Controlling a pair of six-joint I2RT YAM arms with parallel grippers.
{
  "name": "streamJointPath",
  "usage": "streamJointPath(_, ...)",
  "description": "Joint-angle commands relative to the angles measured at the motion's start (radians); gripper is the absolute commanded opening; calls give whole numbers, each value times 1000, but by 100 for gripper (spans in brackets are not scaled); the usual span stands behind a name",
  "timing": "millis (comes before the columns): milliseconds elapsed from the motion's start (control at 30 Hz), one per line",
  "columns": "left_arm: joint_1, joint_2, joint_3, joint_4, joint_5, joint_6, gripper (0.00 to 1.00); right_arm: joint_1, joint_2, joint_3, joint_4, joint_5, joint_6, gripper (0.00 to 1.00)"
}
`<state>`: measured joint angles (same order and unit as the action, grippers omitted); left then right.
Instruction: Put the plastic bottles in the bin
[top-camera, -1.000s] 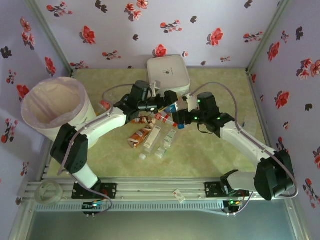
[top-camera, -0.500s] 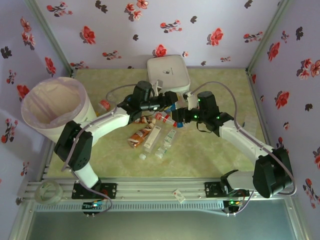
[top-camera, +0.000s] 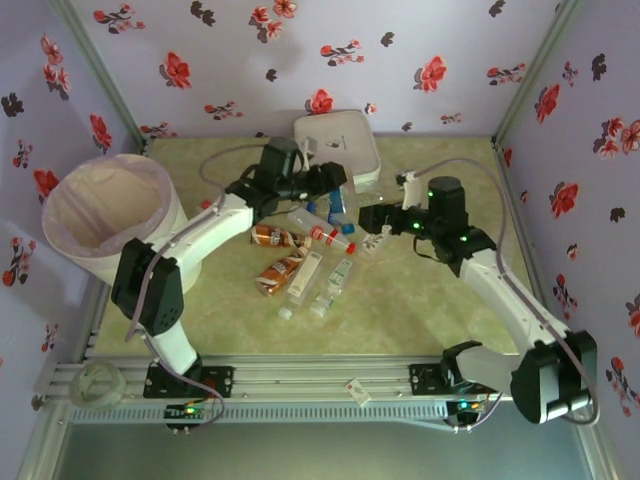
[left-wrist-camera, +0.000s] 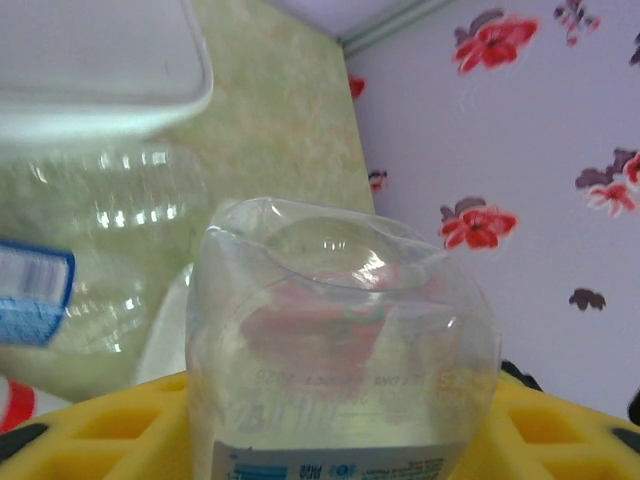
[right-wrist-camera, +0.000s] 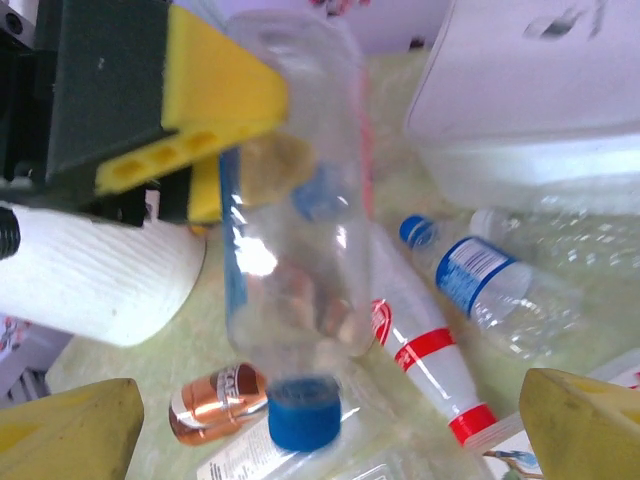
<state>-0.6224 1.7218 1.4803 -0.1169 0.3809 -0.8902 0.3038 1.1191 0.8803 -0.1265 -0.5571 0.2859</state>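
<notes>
With the left claw (top-camera: 328, 186) clamped on one clear blue-capped plastic bottle (right-wrist-camera: 300, 200) above the pale green bench (top-camera: 430, 300), the right claw (top-camera: 374, 217) wide and empty, the other small bottles (top-camera: 300, 265) heaped mid-bench and the large white bag-lined bin (top-camera: 62, 196) apparently holding none, nearly everything remained undone.

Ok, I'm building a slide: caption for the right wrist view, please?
Left pincer grips a clear, blue-capped bottle above scattered bottles; right pincer open.

The bin (top-camera: 105, 225) stands at the table's (top-camera: 400, 300) left edge, well apart from the box (top-camera: 338, 145) at the far middle. The bottles (top-camera: 305, 275) lie clustered at mid-table — before the box, right of the bin — and one bottle (right-wrist-camera: 300, 180) hangs in the left gripper (top-camera: 332, 188) just above them.
</notes>
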Motion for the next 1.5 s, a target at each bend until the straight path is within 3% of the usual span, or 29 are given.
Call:
streamJointPath(0, 38, -42, 170, -180, -37, 142, 50, -41, -35, -17, -86, 12, 12, 97)
streamJointPath(233, 226, -141, 348, -384, -37, 205, 33, -47, 49, -33, -135, 83, 19, 96)
streamJointPath(467, 497, -328, 341, -502, -32, 249, 0, -48, 129, -27, -101, 58, 35, 96)
streamJointPath(733, 900, -517, 275, -612, 95, 288, 0, -46, 144, -16, -144, 83, 5, 96)
streamJointPath(867, 1085, -517, 271, -685, 145, 337, 0, -47, 132, -19, -172, 101, -13, 96)
streamJointPath(1000, 1122, -514, 176, -657, 60, 356, 0, -47, 142, -29, -150, 114, 5, 96)
streamJointPath(1267, 1122, -496, 114, -788, -170, 526, 0, -53, 162, -28, -156, 144, -5, 96)
streamJointPath(1467, 1112, -501, 1, -796, -216, 592, 0, -54, 206, -17, -139, 143, 13, 96)
